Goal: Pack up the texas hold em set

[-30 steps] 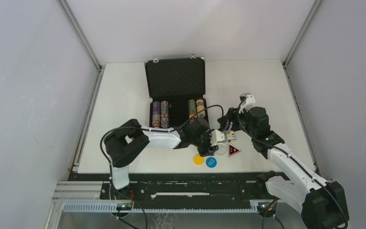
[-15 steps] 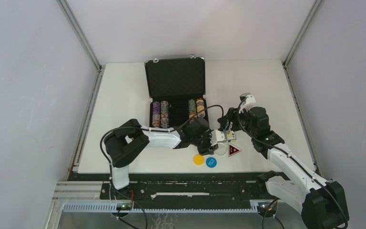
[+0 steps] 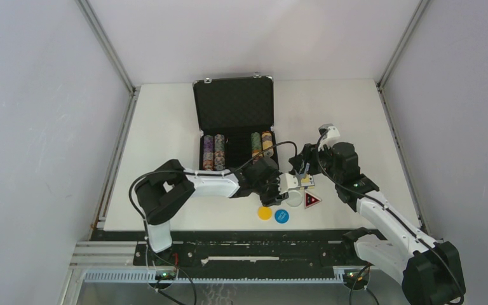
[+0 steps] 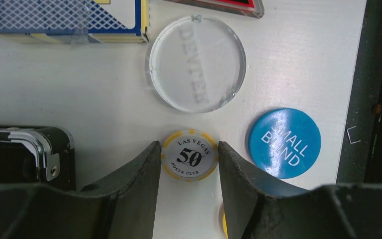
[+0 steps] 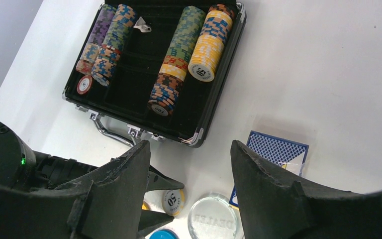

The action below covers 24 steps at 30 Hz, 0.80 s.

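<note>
The black briefcase (image 3: pixel 234 101) lies open at the back, with chip stacks (image 5: pixel 206 42) in its tray. My left gripper (image 4: pixel 189 149) is low on the table, its fingertips (image 4: pixel 146 159) touching both sides of a yellow "50" chip (image 4: pixel 189 155) that lies flat. The clear dealer button (image 4: pixel 197 70), blue small-blind button (image 4: pixel 284 143), card deck (image 4: pixel 64 20) and red-black triangle token (image 3: pixel 312 201) lie close by. My right gripper (image 5: pixel 189 149) is open and empty, hovering above the deck (image 5: pixel 277 149) and dealer button (image 5: pixel 213 219).
The briefcase's silver corner and handle (image 4: pixel 40 149) lie just left of my left fingers. A yellow button (image 3: pixel 265 213) sits near the table's front edge (image 3: pixel 229 230). The two grippers are close together above the loose pieces.
My left gripper has shifted slightly along the table and its elbow has swung a little left. The right arm has hardly moved.
</note>
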Motion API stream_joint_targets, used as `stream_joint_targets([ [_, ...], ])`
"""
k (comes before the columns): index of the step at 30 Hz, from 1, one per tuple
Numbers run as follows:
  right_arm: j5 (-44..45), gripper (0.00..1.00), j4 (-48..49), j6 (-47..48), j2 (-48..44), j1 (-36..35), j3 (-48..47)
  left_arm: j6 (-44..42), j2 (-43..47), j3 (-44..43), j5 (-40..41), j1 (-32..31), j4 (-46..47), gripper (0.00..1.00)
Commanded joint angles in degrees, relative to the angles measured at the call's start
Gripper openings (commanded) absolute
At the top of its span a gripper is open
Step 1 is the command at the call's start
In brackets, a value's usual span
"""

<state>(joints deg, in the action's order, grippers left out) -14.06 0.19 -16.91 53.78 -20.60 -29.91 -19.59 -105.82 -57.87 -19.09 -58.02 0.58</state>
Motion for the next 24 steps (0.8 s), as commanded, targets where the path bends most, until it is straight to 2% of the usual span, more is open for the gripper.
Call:
stream_joint_targets([
  [1,-0.27,0.68,2.36,-0.96,-0.59,-0.05,-0.15,-1.35,3.58,-2.14,1.41,-0.32,-2.16,0.49],
  [14,2.03,0.64,1.28,-5.59,-2.83,0.08,-0.15,-2.09,6.53,-3.04,2.00,-0.34,-2.21,0.51],
  [19,-4.28,0.64,0.75,-8.57,-3.07,3.12,0.25,-2.33,8.54,-3.04,2.78,-0.34,-2.15,0.51],
  [24,-11.75,0.62,5.24,-12.76,-2.72,6.70,3.94,-3.02,9.59,-3.30,3.49,-0.32,-2.98,0.52],
])
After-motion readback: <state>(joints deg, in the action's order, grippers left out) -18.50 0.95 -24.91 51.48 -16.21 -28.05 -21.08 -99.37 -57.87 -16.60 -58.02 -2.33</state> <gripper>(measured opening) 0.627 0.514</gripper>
